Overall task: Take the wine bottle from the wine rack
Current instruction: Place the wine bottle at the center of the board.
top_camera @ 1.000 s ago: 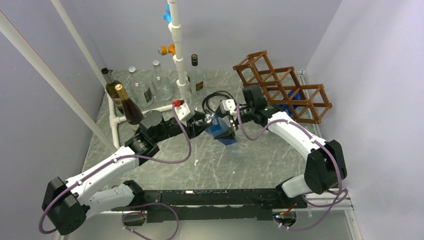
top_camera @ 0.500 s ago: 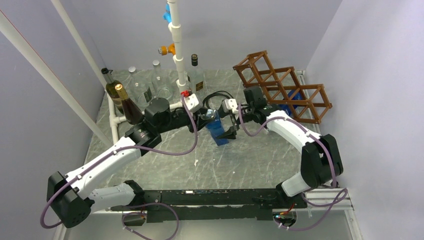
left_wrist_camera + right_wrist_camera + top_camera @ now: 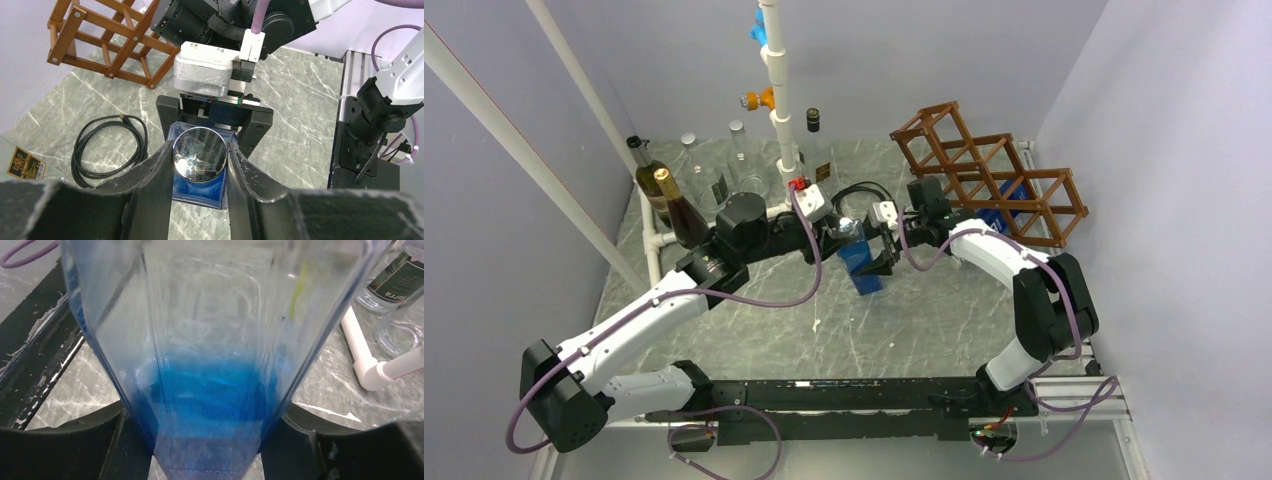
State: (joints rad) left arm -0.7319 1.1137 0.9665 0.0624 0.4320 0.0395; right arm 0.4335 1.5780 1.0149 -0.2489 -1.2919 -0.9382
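Note:
The wine bottle (image 3: 860, 264) is blue and square-sided with a shiny round cap (image 3: 199, 155). It stands near the middle of the table, off the wine rack (image 3: 984, 180). My left gripper (image 3: 837, 233) is shut on its cap and neck, one finger on each side (image 3: 200, 150). My right gripper (image 3: 880, 257) comes from the rack side, its jaws pressed on both flanks of the blue body (image 3: 210, 365), low down (image 3: 207, 440). The reddish-brown rack (image 3: 107, 40) stands at the back right.
Dark wine bottles (image 3: 674, 205), clear glass jars (image 3: 724, 180) and a clear bottle (image 3: 816, 150) stand at the back left around a white pipe stand (image 3: 779, 100). A black cable coil (image 3: 856, 198) lies behind the grippers. Something blue (image 3: 1009, 212) sits in a rack cell.
The left arm swung back and to the right with the bottle, which now stands more upright. The right gripper's jaws narrowed onto the bottle's body.

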